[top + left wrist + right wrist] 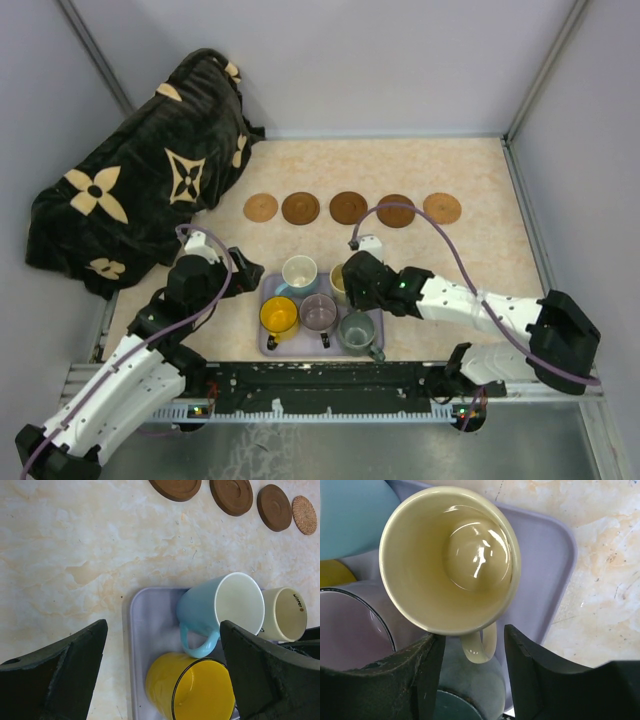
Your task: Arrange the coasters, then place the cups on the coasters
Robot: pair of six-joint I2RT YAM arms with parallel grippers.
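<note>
Right wrist: straddling handle point(479, 649) of cream cup point(450, 560) with right gripper point(475, 637) half spread, not visibly pinching; holding left gripper point(164, 625) spread wide just left of tray point(142, 645).

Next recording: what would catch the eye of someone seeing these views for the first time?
A big black blanket with tan flowers lies heaped at the far left. Beside it, five coasters run in a neat row across the far side. At the near edge, five cups crowd a lavender tray, and the right gripper straddles the cream cup's handle.
</note>
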